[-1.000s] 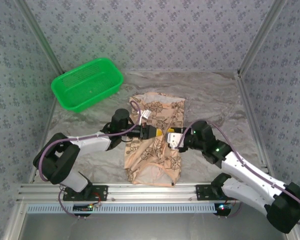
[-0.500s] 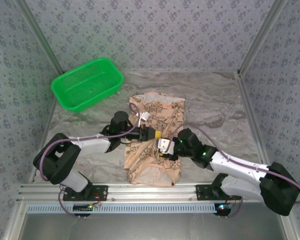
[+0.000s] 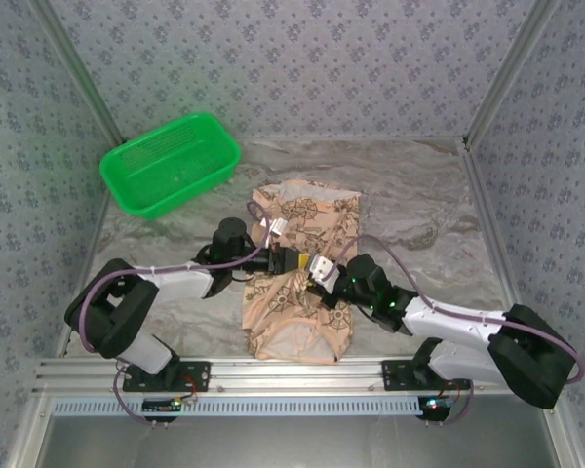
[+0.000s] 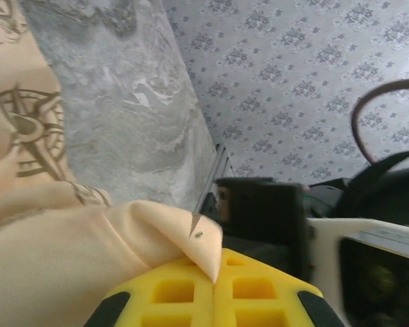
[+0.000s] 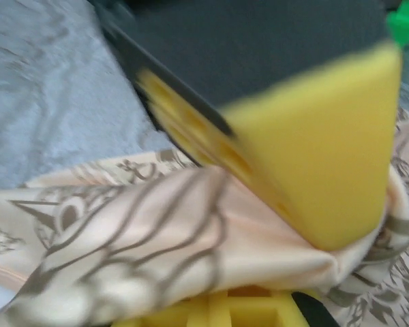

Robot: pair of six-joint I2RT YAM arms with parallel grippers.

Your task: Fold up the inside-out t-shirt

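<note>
Find the t-shirt bunched into a long rumpled strip at mid-table, running from the near edge toward the far side, printed tan face mostly up, with a paler patch at the near end. Note the green basket well apart at far left on the marbled table.

Compare with a second ago. Back then, saw the right gripper parted and off at the strip's right edge. Now find it swung left onto the middle of the cloth and snapped closed, with a fold of printed fabric squeezed between its yellow pads in the right wrist view. Find the left gripper just beside it, clamped throughout on a peach-coloured corner of the same shirt, as plain in the left wrist view.

Read this as a second hold just secured, with the shirt now pinched near its middle from both sides. Judge the folding itself as barely begun, with nothing yet laid flat. Expect next the left gripper to open and then close again. Watch for the thin pinch slipping, or for dragging the whole bundle instead of opening it.
</note>
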